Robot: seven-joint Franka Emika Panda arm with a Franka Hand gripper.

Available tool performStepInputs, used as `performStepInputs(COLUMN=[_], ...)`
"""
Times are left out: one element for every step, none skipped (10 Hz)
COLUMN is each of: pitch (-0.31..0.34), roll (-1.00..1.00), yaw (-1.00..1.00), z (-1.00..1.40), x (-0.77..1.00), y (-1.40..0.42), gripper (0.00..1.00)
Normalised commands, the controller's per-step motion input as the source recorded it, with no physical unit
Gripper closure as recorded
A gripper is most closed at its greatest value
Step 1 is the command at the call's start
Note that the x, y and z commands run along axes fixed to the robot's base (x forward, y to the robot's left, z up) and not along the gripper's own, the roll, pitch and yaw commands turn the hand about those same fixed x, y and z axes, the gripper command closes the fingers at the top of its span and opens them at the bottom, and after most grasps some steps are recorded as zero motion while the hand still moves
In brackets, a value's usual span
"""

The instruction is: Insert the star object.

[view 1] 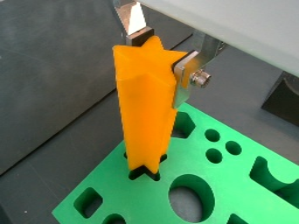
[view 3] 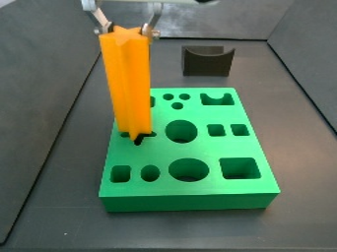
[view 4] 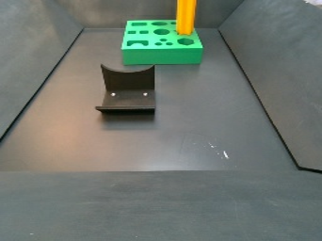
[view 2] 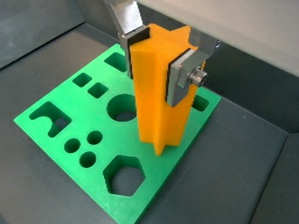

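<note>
I have the gripper point(view 2: 162, 54) clamped on the top of the star object point(view 3: 125, 84), holding it upright so its ridges line up with the star-shaped hole at about nine o'clock on the green block point(view 3: 231, 192), where its foot sits.

Smooth matt orange plastic star object point(view 2: 160, 87), silver metal claw point(view 2: 162, 54) plates, matt green block point(view 2: 70, 114).
</note>
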Motion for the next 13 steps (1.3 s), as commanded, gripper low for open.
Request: performStepInputs(pitch=[-0.043, -0.094, -0.067, 0.000, 0.000, 0.000, -0.004, -0.011, -0.014, -0.016, 0.000, 0.000, 0.000], roll=[-0.01, -0.06, -0.04, -0.03, 0.02, 0.11, 0.09, 0.13, 0.11, 0.09, 0.04, 0.13, 0.18], yaw=[-0.08, -0.08, -0.03, -0.08, -0.07, 0.01, 0.23, 0.34, 0.48, 0.52, 0.30, 0.01, 0.00], z=[-0.27, -0.26, -0.34, -0.48, -0.47, -0.49, -0.43, -0.41, -0.40, -0.39, -0.47, -0.47, -0.47], x=[0.00, 0.00, 0.09, 0.23, 0.18, 0.00, -0.01, -0.07, -0.08, -0.07, 0.00, 0.08, 0.00], y=[-0.15, -0.17, -0.14, 0.00, 0.00, 0.00, 0.00, 0.00, 0.00, 0.00, 0.00, 0.00, 0.02], gripper=[1.00, 1.00, 1.00, 1.00, 1.00, 1.00, 1.00, 1.00, 1.00, 1.00, 1.00, 1.00, 1.00])
